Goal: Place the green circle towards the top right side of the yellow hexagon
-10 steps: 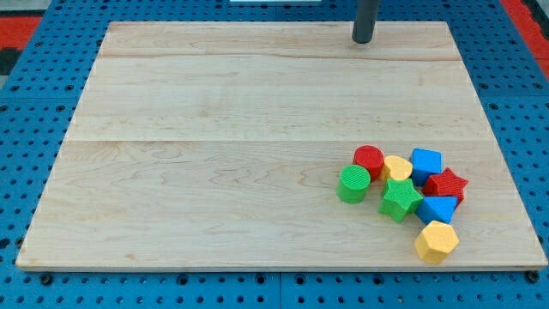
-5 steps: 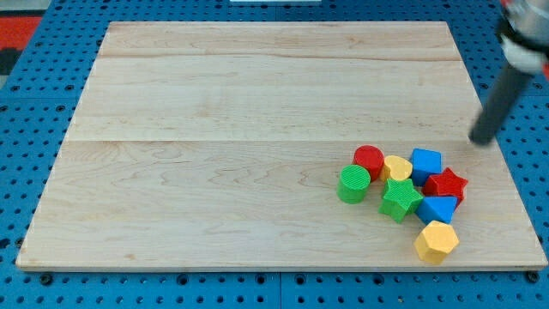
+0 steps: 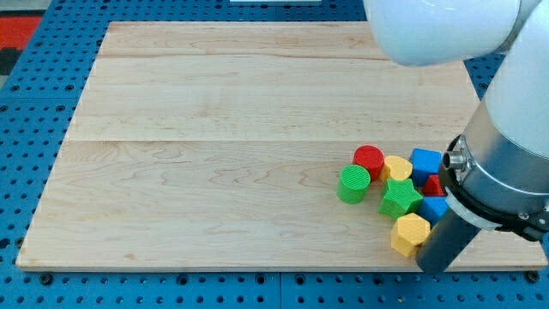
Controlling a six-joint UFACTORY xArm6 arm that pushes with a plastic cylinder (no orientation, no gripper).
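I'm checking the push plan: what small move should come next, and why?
Probably keep pushing the yellow hexagon to the view's left and a little up. My tip now sits at the view's lower right, against the yellow hexagon, while the green circle lies to the hexagon's upper left, so the hexagon needs pushing leftward, to below and left of the circle.

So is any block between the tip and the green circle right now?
Yes. My tip is at the view's bottom right, beside the yellow hexagon. The green circle lies up and to the left, and the yellow hexagon and the green star sit between them.
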